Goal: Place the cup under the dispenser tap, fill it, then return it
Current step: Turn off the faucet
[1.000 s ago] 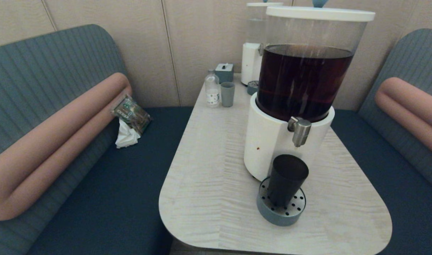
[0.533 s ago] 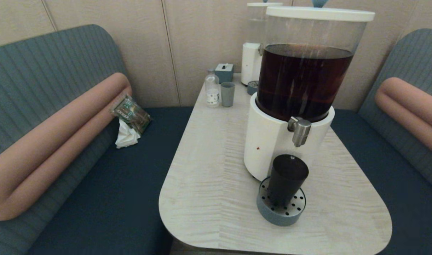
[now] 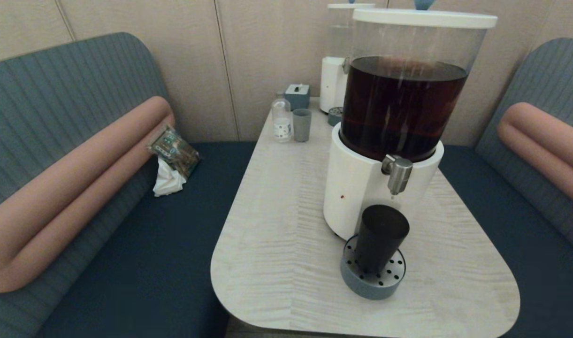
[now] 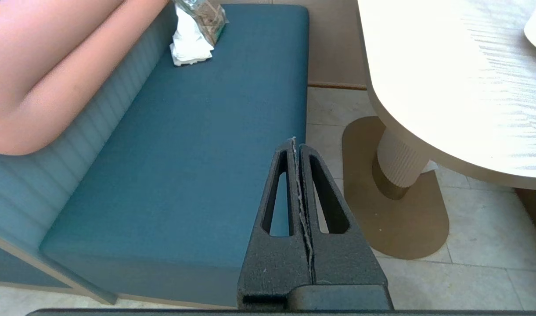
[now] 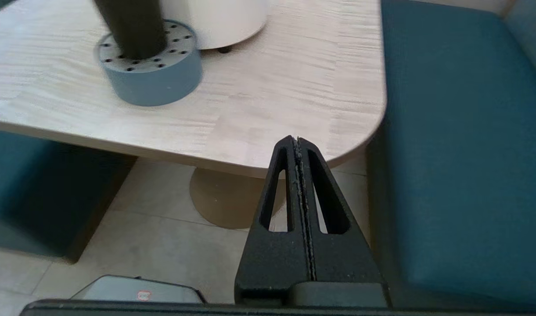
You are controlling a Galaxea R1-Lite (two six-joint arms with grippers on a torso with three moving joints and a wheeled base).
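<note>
Clenched together with nothing between them, the fingers of the left gripper hang low off the table's left side, over the floor by the blue bench seat. Those of the right gripper are pressed flat against each other the same way, empty, below the table's near right corner. Neither arm shows in the head view.

On the table, the cup stands upright on a round grey perforated drip tray at the near foot of the big dispenser, whose clear tank holds dark brown liquid. The dispenser tap sits directly above the cup's open rim, apart from it.

Farther back on the table stand a small clear bottle and a grey-green cup just beside it, with a smaller white dispenser behind. A snack packet and crumpled white tissue lie on the left bench.
</note>
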